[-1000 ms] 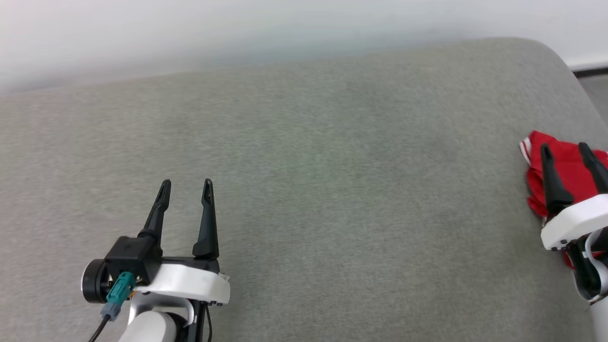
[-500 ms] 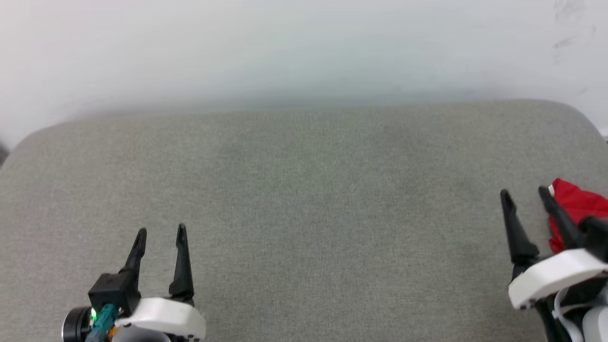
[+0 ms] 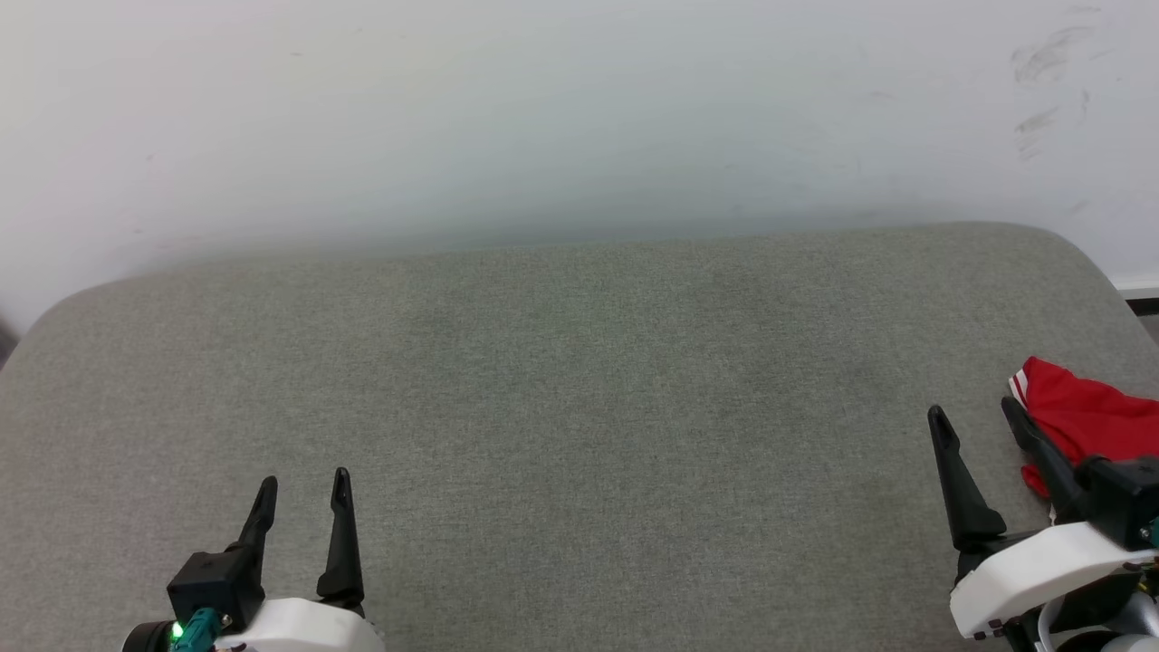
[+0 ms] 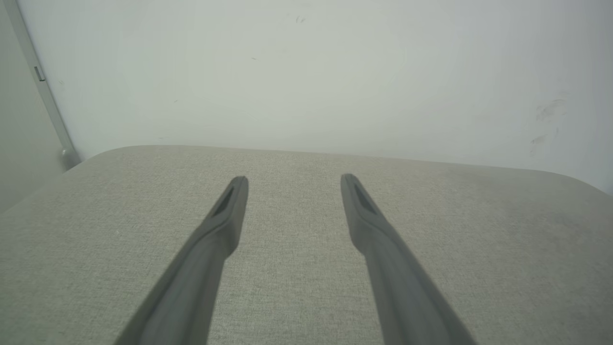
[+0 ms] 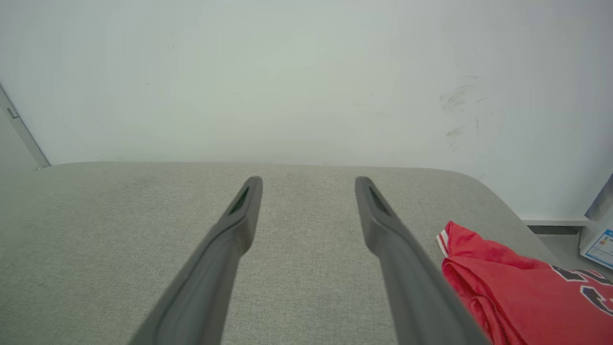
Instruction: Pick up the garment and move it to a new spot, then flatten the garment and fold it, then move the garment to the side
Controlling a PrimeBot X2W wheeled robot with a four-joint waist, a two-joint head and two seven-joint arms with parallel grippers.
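Two grippers: both spread wide, nothing held
left gripper (image 3: 305, 480): low left, over bare cushion (image 3: 579, 407)
right gripper (image 3: 972, 409): low right, its outer finger just beside the garment, touching or not unclear
garment (image 3: 1087, 417): red folded stack at the cushion's far right edge, not flat
step: likely set-aside done, arms drawn back; could be pick-up not yet begun
next: both grippers stay about where they are, close on nothing

Soft, even, bright light everywhere, with barely a shadow on the grey cushion (image 3: 579, 362). The white wall (image 3: 543, 118) looks hazy. Close to the lens, my left tool (image 4: 294, 178) blurs.
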